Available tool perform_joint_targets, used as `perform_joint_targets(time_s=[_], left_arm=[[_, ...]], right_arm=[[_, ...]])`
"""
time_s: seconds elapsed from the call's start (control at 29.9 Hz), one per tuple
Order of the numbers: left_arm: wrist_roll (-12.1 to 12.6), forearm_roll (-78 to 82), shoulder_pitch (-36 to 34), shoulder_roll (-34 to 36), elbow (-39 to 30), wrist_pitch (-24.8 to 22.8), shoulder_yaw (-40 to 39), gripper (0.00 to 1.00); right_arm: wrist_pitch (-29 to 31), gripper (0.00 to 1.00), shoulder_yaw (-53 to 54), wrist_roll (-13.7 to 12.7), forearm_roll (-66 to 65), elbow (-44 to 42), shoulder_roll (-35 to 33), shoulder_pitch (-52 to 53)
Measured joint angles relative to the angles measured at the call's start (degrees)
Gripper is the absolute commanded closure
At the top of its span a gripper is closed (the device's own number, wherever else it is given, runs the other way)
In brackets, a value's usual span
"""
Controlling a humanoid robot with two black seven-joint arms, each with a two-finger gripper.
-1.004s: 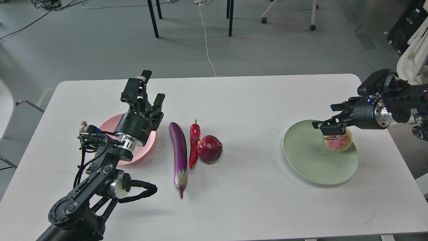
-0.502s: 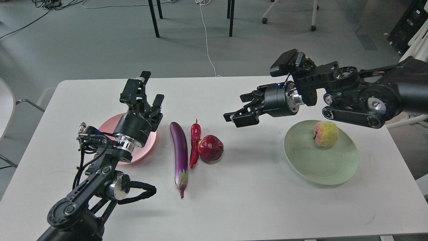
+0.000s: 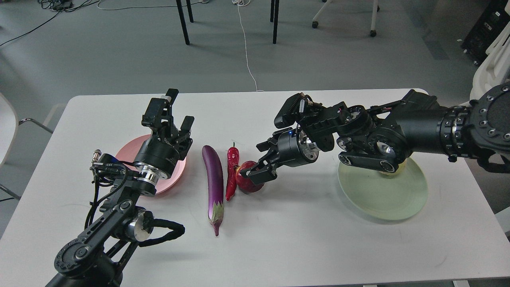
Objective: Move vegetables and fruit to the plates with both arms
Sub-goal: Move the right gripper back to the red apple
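The white rectangular surface (image 3: 279, 239) is bare along its near and far edges. At centre lie the long glossy purple eggplant (image 3: 214, 181), slim red chili pepper (image 3: 232, 171) and round dark red pomegranate (image 3: 248, 182), side by side. The right tool (image 3: 259, 169), fingers spread, sits at the pomegranate; contact cannot be told. The left tool (image 3: 175, 109), released and holding nothing, hangs above the round pink plate (image 3: 127, 153) toward the left edge. The round pale green plate (image 3: 378, 195) lies toward the right edge.

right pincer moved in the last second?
Yes. The right pincer swung left, from over the green plate to the pomegranate mid-table.
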Motion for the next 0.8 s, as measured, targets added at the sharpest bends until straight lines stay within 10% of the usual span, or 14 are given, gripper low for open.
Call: perform_joint_targets(time_s=[0.8], left_arm=[[0.0, 0.0, 0.32, 0.13, -0.06, 0.03, -0.01, 0.02]], right_arm=[[-3.63, 0.06, -1.2, 0.01, 0.0, -8.6, 3.31, -7.23]])
